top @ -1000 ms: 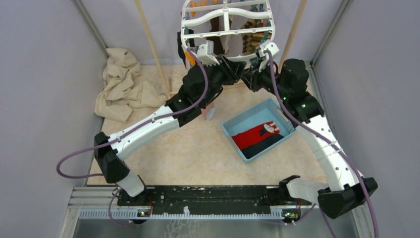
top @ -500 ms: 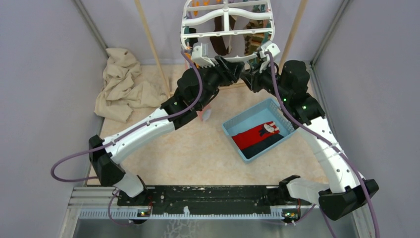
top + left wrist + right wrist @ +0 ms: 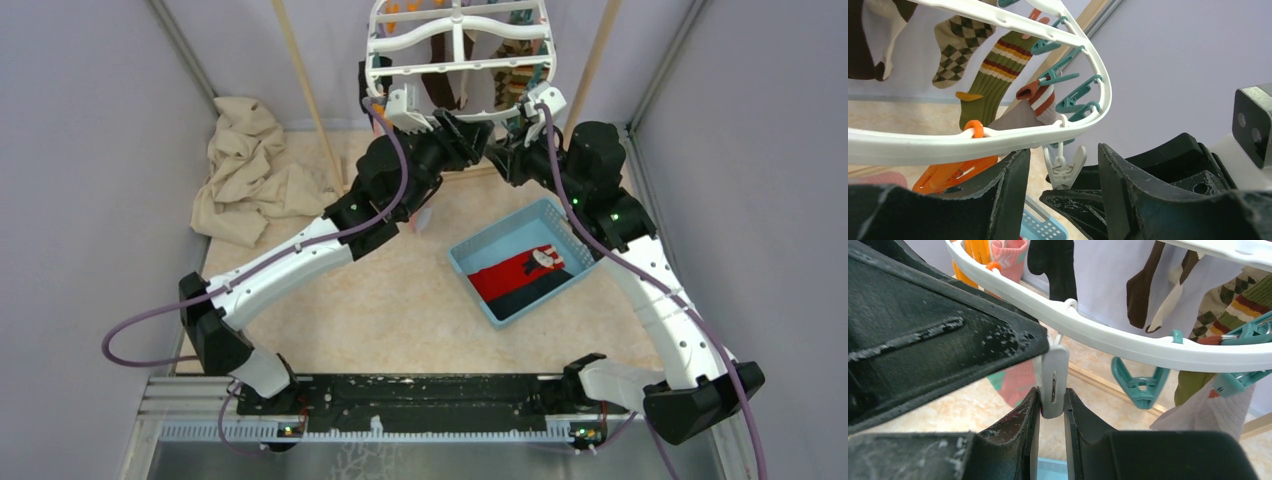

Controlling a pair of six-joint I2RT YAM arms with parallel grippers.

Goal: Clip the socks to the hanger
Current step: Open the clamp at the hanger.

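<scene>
The right gripper (image 3: 1052, 392) is clenched on a white peg (image 3: 1053, 372), one finger pressing each side of the peg's lower end. The peg hangs from the near rim of the hanger (image 3: 1128, 342), which crosses just above at twelve o'clock. The left gripper (image 3: 1062, 152) is released. Its fingers stand apart, and a white peg dangles in the gap between them, touching neither finger as far as the left wrist view shows. From that gap, teal pegs (image 3: 1075, 95) line the rim toward one o'clock and an orange peg (image 3: 948, 175) hangs at nine o'clock. An argyle sock (image 3: 955, 50) and a striped sock (image 3: 993, 70) hang at eleven o'clock.

From above, both grippers meet under the hanger's near edge. At five o'clock from them a blue basket (image 3: 495, 240) sits on the table (image 3: 400, 300). In it the red sock (image 3: 505, 275) and the navy sock (image 3: 530, 292) lie flat, side by side, well apart from the hanger. A crumpled beige cloth (image 3: 245, 170) lies at nine o'clock.
</scene>
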